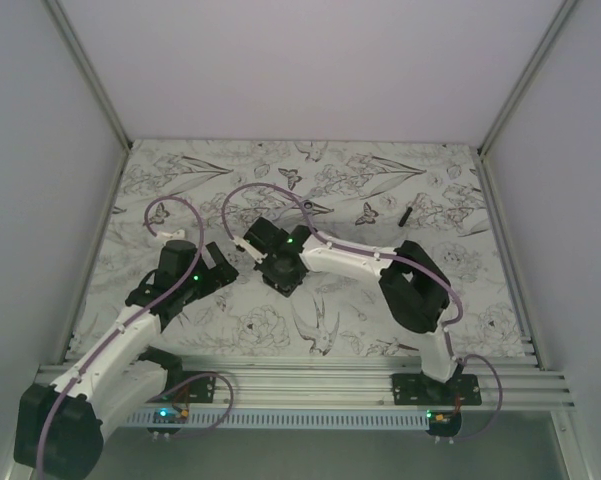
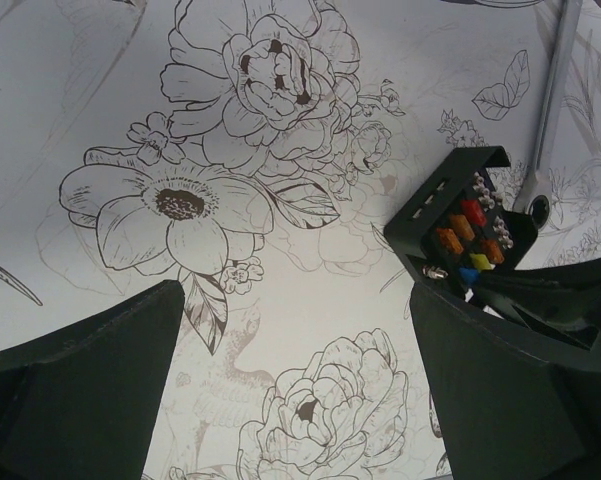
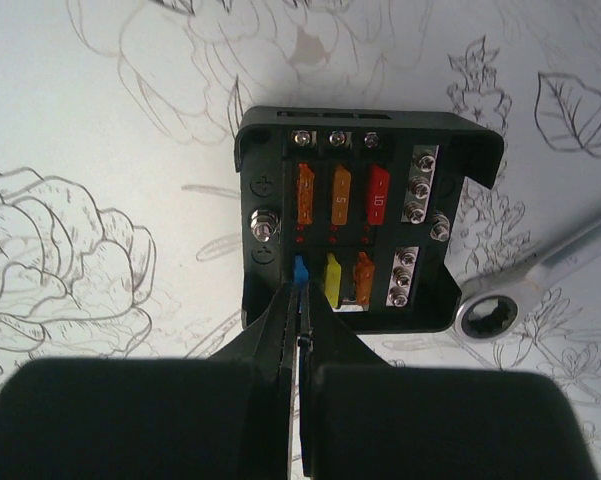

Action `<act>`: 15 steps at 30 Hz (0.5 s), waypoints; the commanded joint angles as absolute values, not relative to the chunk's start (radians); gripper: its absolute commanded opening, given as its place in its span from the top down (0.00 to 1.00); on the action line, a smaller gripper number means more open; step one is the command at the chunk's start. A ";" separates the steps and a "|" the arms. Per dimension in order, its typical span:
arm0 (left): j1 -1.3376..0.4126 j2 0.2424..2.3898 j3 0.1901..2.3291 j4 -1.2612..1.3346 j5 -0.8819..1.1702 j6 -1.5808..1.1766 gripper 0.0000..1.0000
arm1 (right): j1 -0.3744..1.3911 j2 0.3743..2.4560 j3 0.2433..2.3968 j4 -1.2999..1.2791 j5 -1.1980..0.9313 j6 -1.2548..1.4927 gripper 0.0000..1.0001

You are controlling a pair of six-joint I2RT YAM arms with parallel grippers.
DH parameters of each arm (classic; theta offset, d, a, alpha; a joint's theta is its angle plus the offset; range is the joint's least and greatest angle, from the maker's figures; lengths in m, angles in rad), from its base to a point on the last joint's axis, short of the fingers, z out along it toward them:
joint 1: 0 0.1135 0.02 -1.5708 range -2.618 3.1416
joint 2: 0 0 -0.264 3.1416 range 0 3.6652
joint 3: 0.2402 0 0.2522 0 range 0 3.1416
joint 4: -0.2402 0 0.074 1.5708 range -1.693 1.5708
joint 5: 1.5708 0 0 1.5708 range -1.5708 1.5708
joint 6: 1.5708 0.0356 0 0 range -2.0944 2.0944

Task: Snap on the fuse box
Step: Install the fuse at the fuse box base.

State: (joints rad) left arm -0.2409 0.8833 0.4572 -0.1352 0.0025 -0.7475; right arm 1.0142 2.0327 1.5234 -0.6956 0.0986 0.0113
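The fuse box [image 3: 270, 150] is a small black open box with orange, red and yellow fuses in two rows. It lies on the flower-print mat. My right gripper [image 3: 300, 296] is shut on a blue fuse [image 3: 299, 270], with its tips at the box's lower-left slot. In the top view the right gripper [image 1: 277, 262] covers most of the box [image 1: 285, 283]. My left gripper [image 2: 295, 330] is open and empty, just left of the box [image 2: 458, 215] and over bare mat. In the top view the left gripper [image 1: 223, 266] is beside the right one.
A silver wrench [image 3: 505, 300] lies just right of the box and also shows in the left wrist view [image 2: 550, 100]. A thin black stick [image 1: 405, 213] lies at the back right. Metal frame rails edge the mat [image 1: 180, 180].
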 commanded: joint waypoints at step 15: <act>-0.232 0.841 0.443 -0.153 -0.016 -0.754 0.00 | 0.994 2.162 1.257 -0.823 0.070 0.077 1.00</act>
State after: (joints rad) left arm -0.2401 0.8589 0.4568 -0.1356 -0.0013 -0.7479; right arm 1.0115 2.0193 1.4750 -0.5987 0.0990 0.0334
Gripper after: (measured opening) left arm 0.997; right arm 0.006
